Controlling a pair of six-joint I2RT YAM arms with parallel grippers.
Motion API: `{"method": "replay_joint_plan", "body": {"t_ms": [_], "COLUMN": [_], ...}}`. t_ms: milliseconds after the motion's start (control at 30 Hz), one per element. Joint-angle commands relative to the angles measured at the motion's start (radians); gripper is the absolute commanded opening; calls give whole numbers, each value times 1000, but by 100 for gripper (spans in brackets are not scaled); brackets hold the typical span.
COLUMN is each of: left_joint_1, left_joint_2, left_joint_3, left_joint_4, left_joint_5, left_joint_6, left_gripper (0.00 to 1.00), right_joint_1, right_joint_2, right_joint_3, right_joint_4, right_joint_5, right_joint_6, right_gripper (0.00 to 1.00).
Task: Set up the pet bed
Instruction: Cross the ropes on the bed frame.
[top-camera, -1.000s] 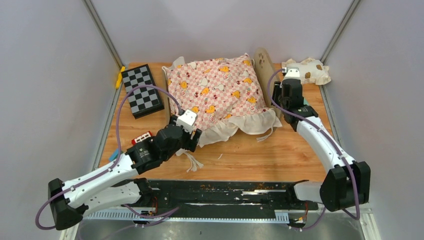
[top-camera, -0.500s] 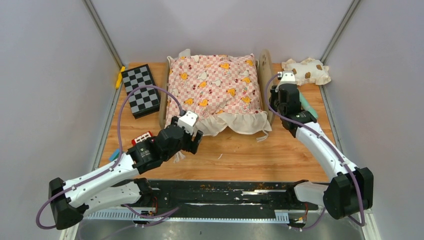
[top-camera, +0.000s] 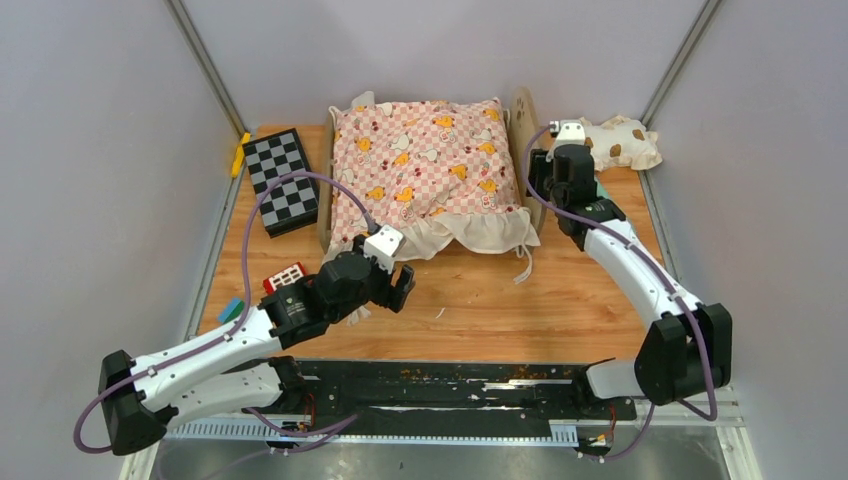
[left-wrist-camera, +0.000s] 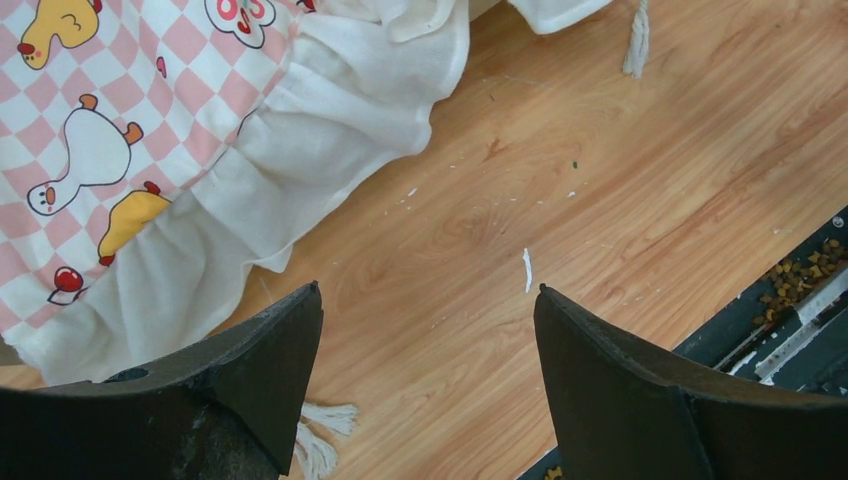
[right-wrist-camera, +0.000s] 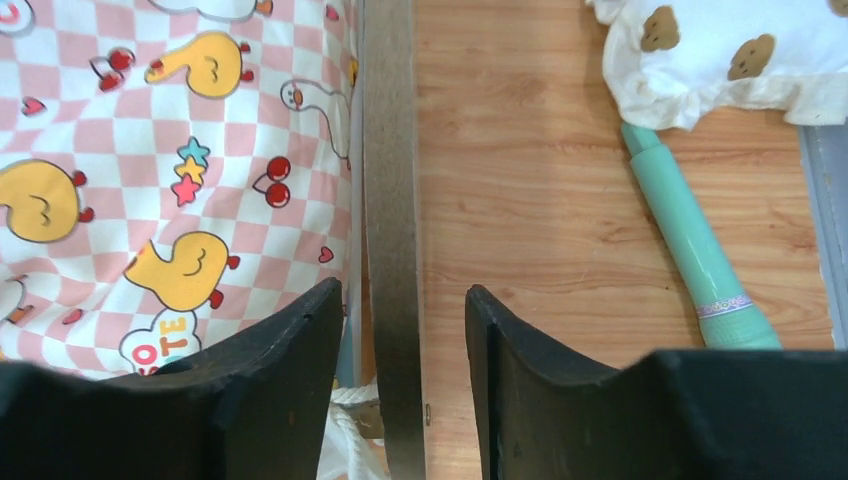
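Since a second ago the pet bed (top-camera: 522, 120) has slid away from both arms and turned square, and the pink checked cushion (top-camera: 425, 160) on top of it has gone along. The right gripper (right-wrist-camera: 405, 295) has followed it and stands astride the headboard (right-wrist-camera: 390, 250): one finger on the cushion side, the other on the bare-wood side, a thin gap showing on each, so it reads as open around the board, not clamped. Placed like that, it can nudge the bed either way without gripping it (my guess at the reason).

The left gripper (left-wrist-camera: 428, 295) is spread wide and empty above the tabletop (top-camera: 480, 310), with the cushion's white ruffle just off its left finger and a loose tie cord below that finger. It looks to have let the cushion edge go and backed clear.

Beyond the right gripper's outer finger lie a green pen (right-wrist-camera: 690, 250) and the spotted pillow (top-camera: 620, 142), apart from the bed and not yet placed on it
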Motion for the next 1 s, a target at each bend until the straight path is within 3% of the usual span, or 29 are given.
{"method": "replay_joint_plan", "body": {"t_ms": [0, 133, 300, 467, 633, 967], "left_joint_1": [-8, -7, -8, -8, -8, -7], "left_joint_2": [-19, -45, -51, -39, -62, -89], "left_joint_3": [3, 31, 78, 119, 111, 98], "left_joint_4": [26, -31, -120, -198, -216, -238], "left_joint_5": [-6, -61, -132, -133, -140, -145], "left_joint_6": [-9, -14, -44, -67, -70, -86], "left_gripper": [85, 87, 89, 89, 89, 89], "right_joint_1": [-6, -4, 29, 249, 406, 412], "right_joint_2": [-130, -316, -561, -675, -539, -231], "right_joint_3": [-20, -135, -340, -496, -563, -572], "right_joint_4": [89, 29, -50, -120, -35, 207], "right_joint_5": [36, 79, 7, 102, 194, 371], "right_joint_6": [19, 82, 256, 405, 474, 476], "right_gripper": [52, 60, 52, 50, 50, 55]}}
